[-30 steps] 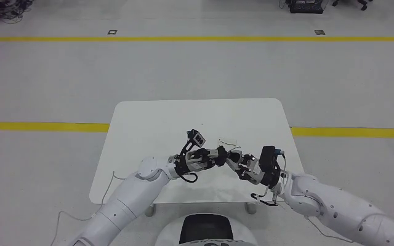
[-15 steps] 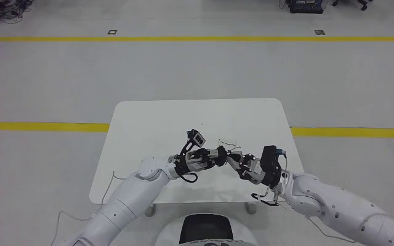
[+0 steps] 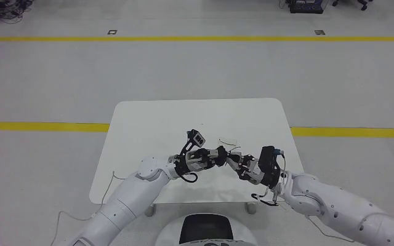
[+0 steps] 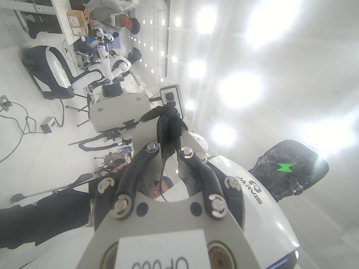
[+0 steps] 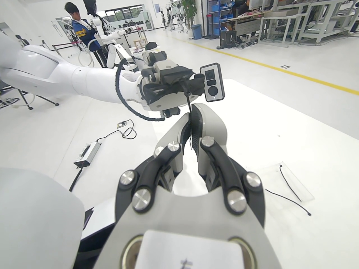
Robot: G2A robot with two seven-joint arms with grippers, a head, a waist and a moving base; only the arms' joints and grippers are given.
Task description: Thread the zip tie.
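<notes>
Top view first: both arms were bent inward over the near edge of the white table (image 3: 184,120), elbows wide and forearms angled toward each other. The left gripper (image 3: 217,156) and right gripper (image 3: 236,162) sat nose to nose above the table's near right part, almost touching.

On to the left wrist view, where the left gripper (image 4: 167,134) was tipped up toward the ceiling lights (image 4: 238,88). Its jaws were closed on the black zip tie (image 4: 163,165), and the thin strand ran down between the fingers. The other arm's wrist camera (image 4: 171,96) sat just past the fingertips.

And the right wrist view: the right gripper (image 5: 191,118) had its jaws pinched tight on the zip tie (image 5: 189,104). The strand rose straight from those fingertips to the left gripper (image 5: 182,83) just in front, held up off the table (image 5: 280,113). The left forearm lay roughly level across the scene. Off to the side, a spare zip tie (image 5: 290,183) lay on a clear tray (image 5: 302,181), with a loose tie (image 5: 289,201) on the tabletop just beside it.
</notes>
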